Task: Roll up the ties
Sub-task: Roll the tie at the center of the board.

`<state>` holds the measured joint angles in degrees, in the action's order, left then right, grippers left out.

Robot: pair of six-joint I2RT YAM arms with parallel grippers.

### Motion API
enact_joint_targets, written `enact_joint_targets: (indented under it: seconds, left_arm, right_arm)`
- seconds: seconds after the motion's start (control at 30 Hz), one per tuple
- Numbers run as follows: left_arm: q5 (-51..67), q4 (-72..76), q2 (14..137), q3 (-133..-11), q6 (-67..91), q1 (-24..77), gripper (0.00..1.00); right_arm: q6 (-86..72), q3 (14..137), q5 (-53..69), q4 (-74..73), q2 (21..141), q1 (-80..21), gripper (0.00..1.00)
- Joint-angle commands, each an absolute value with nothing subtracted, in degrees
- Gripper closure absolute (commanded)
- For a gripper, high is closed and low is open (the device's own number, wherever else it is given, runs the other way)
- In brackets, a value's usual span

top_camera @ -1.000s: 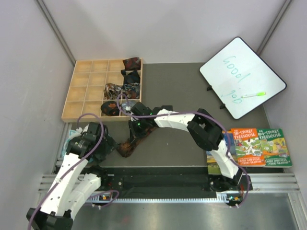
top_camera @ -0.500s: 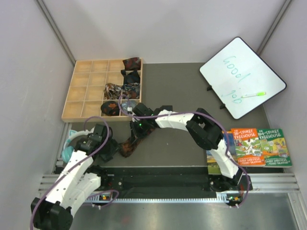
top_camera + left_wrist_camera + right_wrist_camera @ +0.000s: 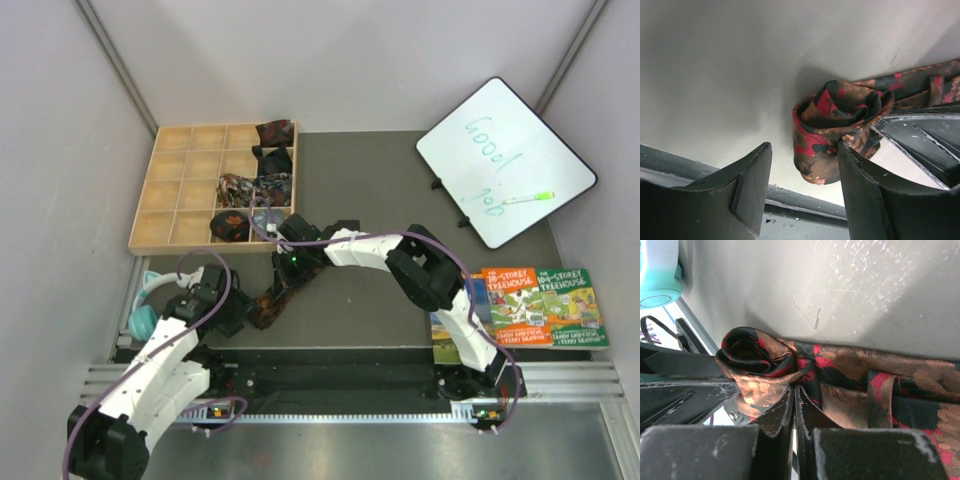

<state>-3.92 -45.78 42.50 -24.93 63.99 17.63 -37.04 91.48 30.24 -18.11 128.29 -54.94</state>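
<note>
The long dark brown-black fabric tie with rust-orange print [image 3: 265, 305] lies just in front of the pale wooden compartment tray [image 3: 170, 247], with its end loosely coiled. The right gripper [image 3: 794, 390] has its jaws together, pinching fabric beside the coil [image 3: 835, 125]. The left gripper [image 3: 804, 150] has its jaws apart around it. The tie is likely soft and slippery, so hold the coil by its sides.

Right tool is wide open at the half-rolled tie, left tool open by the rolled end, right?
No: the right tool is shut, pinching the tie, as the right wrist view shows. The left tool is open by the rolled end.
</note>
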Motion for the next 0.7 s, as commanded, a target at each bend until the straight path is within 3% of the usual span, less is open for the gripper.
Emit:
enact_joint_targets:
  seconds: [0.0, 0.13, 0.3, 0.5, 0.67]
  left_arm:
    - [-4.13, -42.28, 41.40, -22.77, 67.41, 18.81, 0.40]
    - [-4.39, -40.35, 39.82, -20.48, 69.25, 20.12, 0.46]
    - [-4.92, -35.52, 40.86, -17.41, 70.66, 21.44, 0.64]
    - [-6.50, -30.50, 47.54, -18.19, 69.88, 23.29, 0.65]
    - [-8.87, -38.20, 49.65, -24.86, 66.63, 23.55, 0.84]
  right_arm:
    - [-35.16, 90.00, 26.89, -18.28, 131.92, -54.67, 1.00]
    - [-35.42, 89.91, 27.07, -17.84, 132.45, -54.67, 1.00]
    - [-35.95, 89.30, 27.25, -17.32, 132.63, -54.67, 1.00]
    - [-35.86, 88.68, 27.25, -17.58, 132.54, -54.67, 1.00]
    - [-36.73, 87.98, 27.33, -17.40, 132.01, -54.67, 1.00]
